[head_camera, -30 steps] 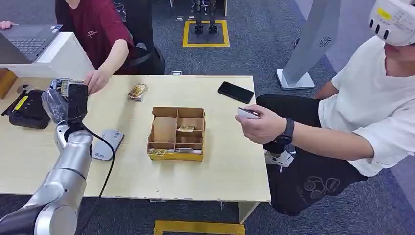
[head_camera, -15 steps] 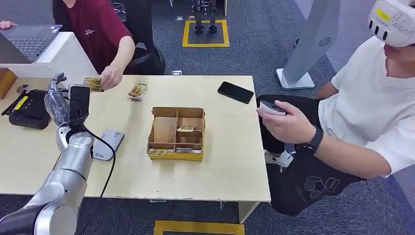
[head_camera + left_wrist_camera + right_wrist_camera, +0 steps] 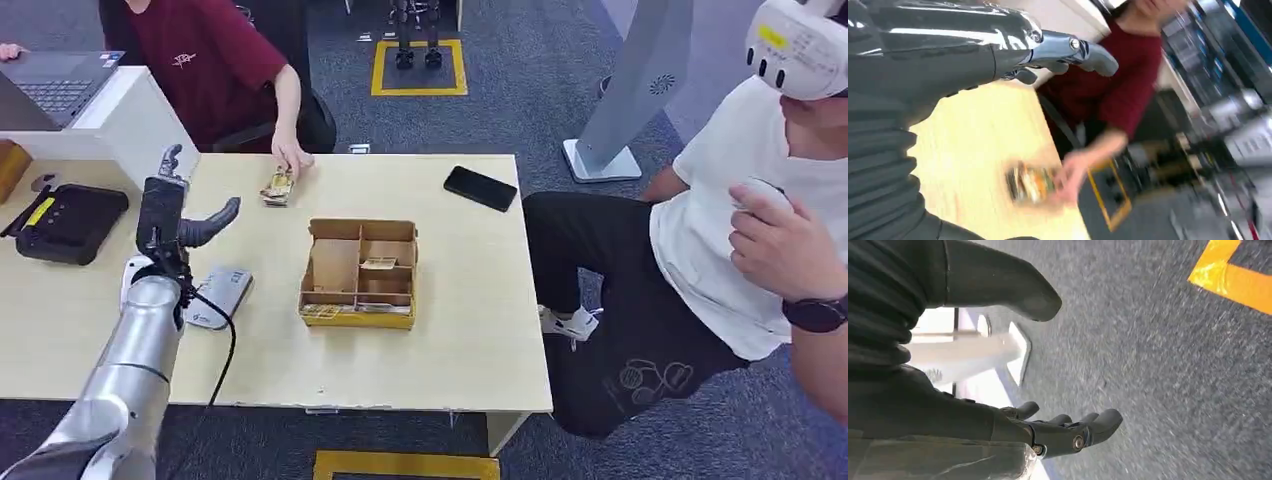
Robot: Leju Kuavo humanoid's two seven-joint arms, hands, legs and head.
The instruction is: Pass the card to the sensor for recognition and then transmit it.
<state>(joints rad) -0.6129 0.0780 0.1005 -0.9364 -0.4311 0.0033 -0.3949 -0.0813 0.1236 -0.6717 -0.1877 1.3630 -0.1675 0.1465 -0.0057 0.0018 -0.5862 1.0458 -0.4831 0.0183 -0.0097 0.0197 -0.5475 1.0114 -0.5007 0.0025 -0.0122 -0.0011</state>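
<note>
the left hand (image 3: 175, 215) hovers empty above the table (image 3: 470, 340), fingers spread. the card stack (image 3: 277, 187) lies beyond it under a person's hand (image 3: 291, 160). the right hand (image 3: 1048, 432) hangs empty, fingers apart.

One light wooden desk (image 3: 450, 340) carries one cardboard divider box (image 3: 361, 272), one black phone (image 3: 482, 188), one small stack of cards (image 3: 278, 186), one grey sensor pad (image 3: 219, 295) and one black case (image 3: 68, 222). Two people sit at it, one in a dark red shirt (image 3: 205, 60) and one in a white shirt (image 3: 745, 200), and one laptop (image 3: 55, 82) rests on one white raised counter (image 3: 130, 115) at the far left. Two robot hands show, the left hand (image 3: 175, 215) over the desk and the right hand (image 3: 1048, 432) hanging above the grey floor (image 3: 1168, 370), both empty with fingers apart
</note>
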